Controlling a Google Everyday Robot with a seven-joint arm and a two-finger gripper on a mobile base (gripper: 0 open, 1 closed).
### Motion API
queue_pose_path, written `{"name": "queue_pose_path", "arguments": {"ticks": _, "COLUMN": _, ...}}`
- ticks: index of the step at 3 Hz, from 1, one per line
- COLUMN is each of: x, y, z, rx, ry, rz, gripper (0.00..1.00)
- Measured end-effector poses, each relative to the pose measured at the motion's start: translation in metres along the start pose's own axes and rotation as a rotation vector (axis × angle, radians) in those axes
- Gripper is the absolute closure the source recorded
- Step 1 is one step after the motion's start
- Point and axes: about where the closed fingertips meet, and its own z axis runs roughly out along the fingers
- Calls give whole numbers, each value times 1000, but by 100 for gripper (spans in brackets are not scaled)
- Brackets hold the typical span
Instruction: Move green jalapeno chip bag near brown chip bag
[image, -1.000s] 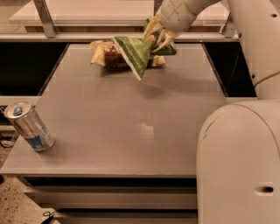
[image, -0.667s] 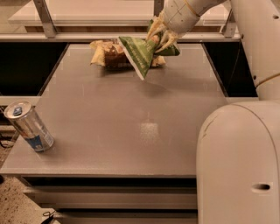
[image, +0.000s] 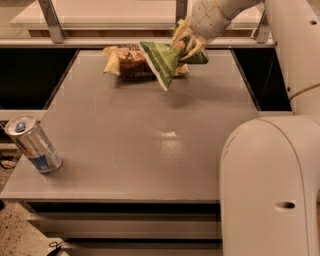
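Observation:
The green jalapeno chip bag hangs tilted above the far part of the table, pinched at its upper right end by my gripper. The gripper is shut on the bag, its pale fingers wrapped around the crumpled end. The brown chip bag lies flat on the table just left of and behind the green bag, its right end partly hidden by it. The two bags overlap in the view; I cannot tell whether they touch.
A silver and blue drink can stands tilted at the table's front left edge. The grey table has dark gaps on its left and right sides. A shelf with metal posts runs along the back. My white arm fills the right foreground.
The gripper has moved the green bag slightly to the right. The can and brown bag have not moved.

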Motion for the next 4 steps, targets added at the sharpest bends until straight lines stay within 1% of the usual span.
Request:
{"name": "queue_pose_path", "arguments": {"ticks": 1, "x": 5, "y": 0, "z": 0, "rx": 3, "ry": 3, "rz": 11, "gripper": 82}}
{"name": "queue_pose_path", "arguments": {"ticks": 4, "x": 13, "y": -3, "z": -2, "rx": 16, "ry": 12, "rz": 26, "gripper": 12}}
